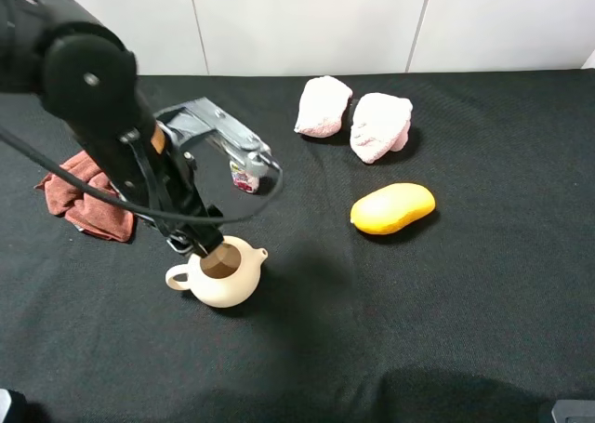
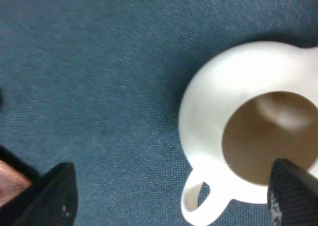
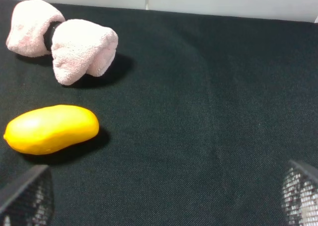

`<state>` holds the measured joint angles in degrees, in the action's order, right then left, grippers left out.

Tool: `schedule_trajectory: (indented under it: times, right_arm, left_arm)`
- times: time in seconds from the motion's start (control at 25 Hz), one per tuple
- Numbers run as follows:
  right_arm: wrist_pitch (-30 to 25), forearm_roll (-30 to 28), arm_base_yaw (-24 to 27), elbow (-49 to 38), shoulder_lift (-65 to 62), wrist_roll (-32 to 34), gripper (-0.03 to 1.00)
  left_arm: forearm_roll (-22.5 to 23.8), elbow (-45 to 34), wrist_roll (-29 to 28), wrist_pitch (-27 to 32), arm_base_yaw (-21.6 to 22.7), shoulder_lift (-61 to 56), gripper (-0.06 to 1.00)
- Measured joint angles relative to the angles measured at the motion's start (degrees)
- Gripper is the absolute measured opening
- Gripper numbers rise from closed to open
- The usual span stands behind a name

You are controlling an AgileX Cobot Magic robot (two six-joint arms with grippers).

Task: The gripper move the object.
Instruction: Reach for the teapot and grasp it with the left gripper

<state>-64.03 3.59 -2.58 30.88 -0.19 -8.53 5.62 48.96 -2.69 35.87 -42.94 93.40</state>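
High cam: left tool point(image 1: 206, 244) hung right over the teapot point(image 1: 226, 276), sitting near-left on the surface point(image 1: 418, 330). Left wrist: jaws spread wide, one tip over the mouth, other outside the wall, nothing pinched. I'd say pre-grasp; next it needed to drop and squeeze that wall. Right wrist: right tool point(image 3: 164, 201) spread, empty.

A black cloth-covered table point(image 1: 465, 330) stands before a white panelled wall point(image 1: 307, 23).

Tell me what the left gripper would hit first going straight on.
Most likely the teapot: one finger of the open left gripper hangs over its brown opening near the rim, the other over bare tablecloth. Depth is unclear.
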Motion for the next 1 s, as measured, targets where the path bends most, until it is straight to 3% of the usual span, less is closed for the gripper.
schedule_trajectory:
  times: [1.0]
  right_arm:
    - [0.1, 0.0, 0.0, 0.0, 0.0, 0.0, 0.69]
  left_arm:
    - [-0.1, 2.2, -1.1, -1.7, -1.5, 5.5, 0.76]
